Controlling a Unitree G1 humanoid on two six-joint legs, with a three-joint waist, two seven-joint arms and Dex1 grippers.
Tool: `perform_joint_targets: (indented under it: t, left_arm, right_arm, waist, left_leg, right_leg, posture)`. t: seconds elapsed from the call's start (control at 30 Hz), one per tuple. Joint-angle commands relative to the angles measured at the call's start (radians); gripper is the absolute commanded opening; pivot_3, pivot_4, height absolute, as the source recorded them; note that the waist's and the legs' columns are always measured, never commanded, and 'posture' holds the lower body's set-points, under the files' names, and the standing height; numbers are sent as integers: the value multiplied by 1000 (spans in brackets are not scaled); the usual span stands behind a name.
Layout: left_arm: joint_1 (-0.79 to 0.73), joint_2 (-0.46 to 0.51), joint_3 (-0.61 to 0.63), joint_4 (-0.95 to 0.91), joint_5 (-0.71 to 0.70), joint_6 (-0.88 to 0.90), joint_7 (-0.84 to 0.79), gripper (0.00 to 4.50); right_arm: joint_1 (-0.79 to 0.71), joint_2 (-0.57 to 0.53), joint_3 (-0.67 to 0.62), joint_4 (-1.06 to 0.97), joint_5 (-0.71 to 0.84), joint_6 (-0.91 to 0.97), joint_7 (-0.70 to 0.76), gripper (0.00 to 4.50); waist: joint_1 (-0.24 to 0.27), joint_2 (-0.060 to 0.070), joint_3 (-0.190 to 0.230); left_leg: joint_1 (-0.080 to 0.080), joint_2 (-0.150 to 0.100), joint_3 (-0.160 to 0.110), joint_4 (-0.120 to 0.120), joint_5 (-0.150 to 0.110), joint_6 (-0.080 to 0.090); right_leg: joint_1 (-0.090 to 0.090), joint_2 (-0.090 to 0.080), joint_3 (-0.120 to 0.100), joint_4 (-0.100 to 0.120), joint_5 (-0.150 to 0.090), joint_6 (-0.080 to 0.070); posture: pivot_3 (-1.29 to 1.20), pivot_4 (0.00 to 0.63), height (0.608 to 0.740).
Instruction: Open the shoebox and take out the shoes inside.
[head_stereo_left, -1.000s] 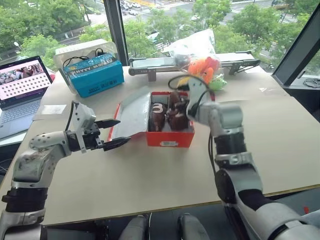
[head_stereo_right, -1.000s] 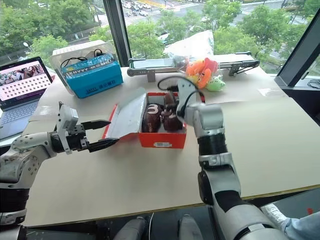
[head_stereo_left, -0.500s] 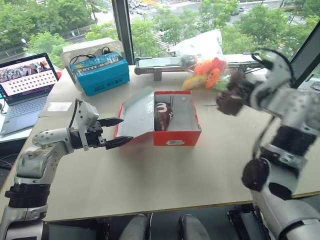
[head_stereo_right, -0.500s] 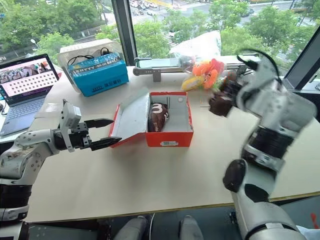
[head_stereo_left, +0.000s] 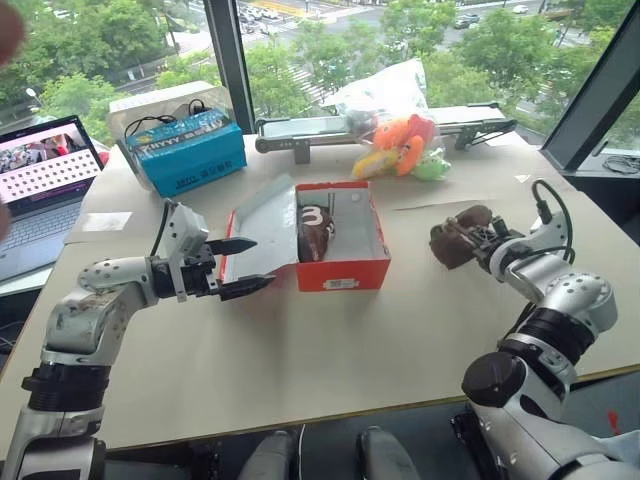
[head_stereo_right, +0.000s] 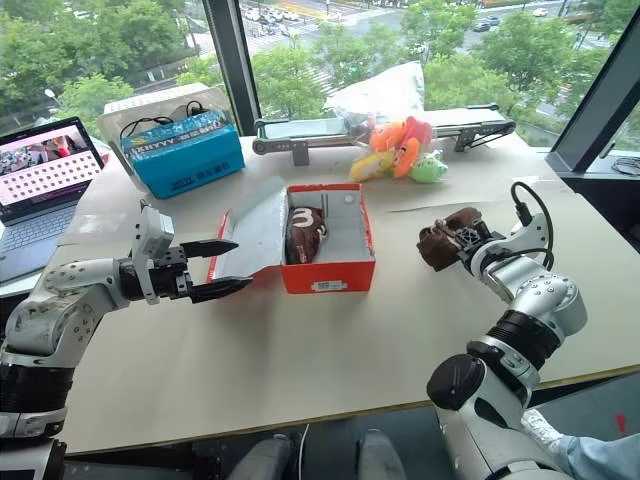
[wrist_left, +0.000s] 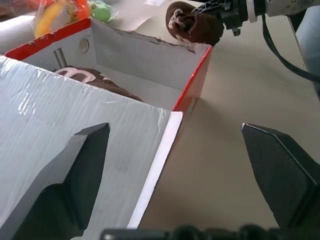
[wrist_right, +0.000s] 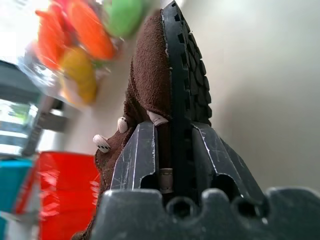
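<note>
The red shoebox (head_stereo_left: 341, 273) stands open mid-table, its lid (head_stereo_left: 262, 222) folded out to the left with the pale inside up. One dark brown shoe (head_stereo_left: 314, 229) with a white marking lies inside. The other shoe (head_stereo_left: 457, 238) hangs just above the table, right of the box, with my right gripper (head_stereo_left: 488, 243) shut on its sole and upper; the right wrist view shows the fingers (wrist_right: 140, 150) clamping the shoe (wrist_right: 155, 75). My left gripper (head_stereo_left: 260, 263) is open at the lid's free edge, and that edge (wrist_left: 160, 155) lies between its fingers.
A blue box with cables (head_stereo_left: 188, 150) and a laptop (head_stereo_left: 40, 165) sit at the back left. Orange and green plush toys (head_stereo_left: 405, 140) and a long grey device (head_stereo_left: 300, 130) lie behind the shoebox. Bare table (head_stereo_left: 330, 350) stretches in front.
My right gripper lifted one shoe out of the box, swung it to the right and lowered it toward the table, rolling the wrist. The left gripper stayed at the lid.
</note>
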Motion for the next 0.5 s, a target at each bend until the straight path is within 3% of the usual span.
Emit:
perform_joint_targets:
  t: [0.03, 0.33, 0.4, 0.5]
  left_arm:
    - [-24, -2, 2, -17, -6, -7, -5, 4500]
    - [-40, -3, -4, -5, -7, -8, -11, 4500]
    - [-43, -5, -5, -2, -6, -9, -11, 4500]
    - [-46, -7, -5, 3, -3, -14, -12, 4500]
  right_arm:
    - [-24, -37, -131, 113, 177, -160, 15, 686]
    - [90, -162, 14, 348, 111, -306, -56, 686]
    - [103, -171, 42, 369, 112, -326, -62, 1501]
    - [108, -185, 73, 391, 127, -356, -58, 2384]
  waist:
    - [5, 0, 0]
    - [6, 0, 0]
    - [5, -1, 0]
    - [7, -2, -1]
  left_leg:
    - [0, 0, 0, 0, 0, 0]
    - [0, 0, 2, 1, 0, 0]
    - [1, 1, 2, 1, 0, 0]
    - [1, 1, 2, 1, 0, 0]
  right_leg:
    - [1, 0, 0, 0, 0, -1]
    - [4, -1, 0, -9, 4, 4]
    - [7, -1, -1, -10, 4, 4]
    - [8, -1, -2, -11, 4, 4]
  posture:
    - [0, 150, 740]
    - [0, 150, 740]
    - [0, 150, 740]
    - [0, 150, 740]
